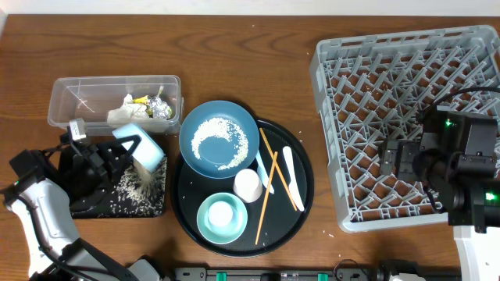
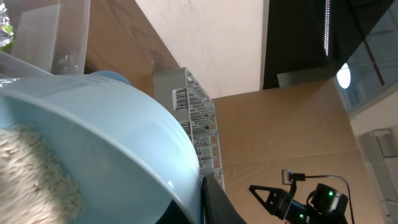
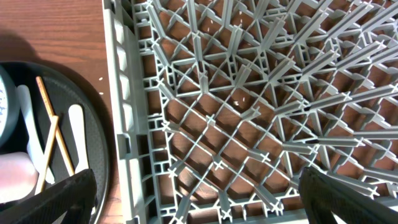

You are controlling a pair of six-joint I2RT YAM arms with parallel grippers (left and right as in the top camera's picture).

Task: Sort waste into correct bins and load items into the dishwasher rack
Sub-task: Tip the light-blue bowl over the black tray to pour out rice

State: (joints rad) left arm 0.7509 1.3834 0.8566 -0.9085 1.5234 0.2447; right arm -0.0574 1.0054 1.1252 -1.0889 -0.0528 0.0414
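Note:
My left gripper (image 1: 126, 153) is shut on the rim of a light blue bowl (image 1: 141, 146), tipped over the shallow black tray (image 1: 82, 204). Rice (image 1: 139, 186) spills from the bowl onto that tray. In the left wrist view the bowl (image 2: 112, 137) fills the lower left of the frame, with rice (image 2: 31, 171) inside. The clear tub (image 1: 78, 97) holds tissue (image 1: 125, 115), a yellow-green wrapper (image 1: 141, 99) and foil (image 1: 161, 109). My right gripper (image 1: 389, 161) hangs open and empty over the dishwasher rack (image 1: 367, 70).
A round black tray (image 1: 301, 199) carries a dark-blue plate (image 1: 199, 117) with rice, a teal bowl (image 1: 205, 226), a small pale cup (image 1: 248, 185), two chopsticks (image 1: 270, 181) and white utensils (image 1: 291, 176). Loose grains lie on the wood under the rack.

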